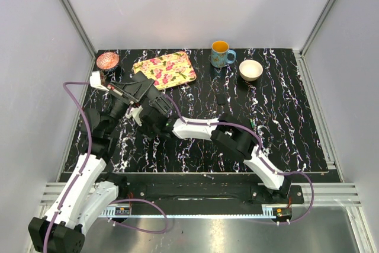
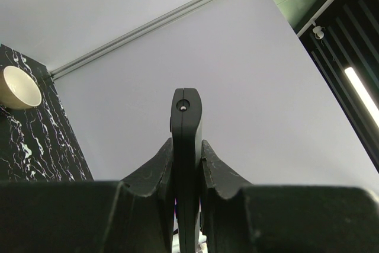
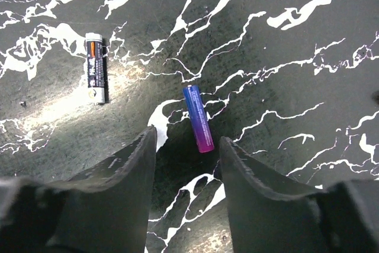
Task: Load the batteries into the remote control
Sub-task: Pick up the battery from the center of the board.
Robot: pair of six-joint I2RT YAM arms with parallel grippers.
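Right wrist view has the right gripper point(image 3: 187, 143) spread wide and empty over the table point(image 3: 296, 57). The blue battery point(image 3: 197, 118) lies just ahead of the gap between its jaws, slightly askew to them. Farther off to the left lies the black battery point(image 3: 95, 68), well apart from the first.

Left wrist view shows the left gripper point(image 2: 188, 149) clamped on the remote point(image 2: 186, 117), which is seen edge-on and raised off the table with its end toward the wall. A bowl point(image 2: 18, 87) sits far behind. Whether the remote's battery bay is open cannot be told.

The step in hand looks like picking up the first battery. The next move likely calls for lowering the right gripper and closing across the blue battery's body, squarely enough that it neither rolls nor pivots. The battery would then go to the held remote.
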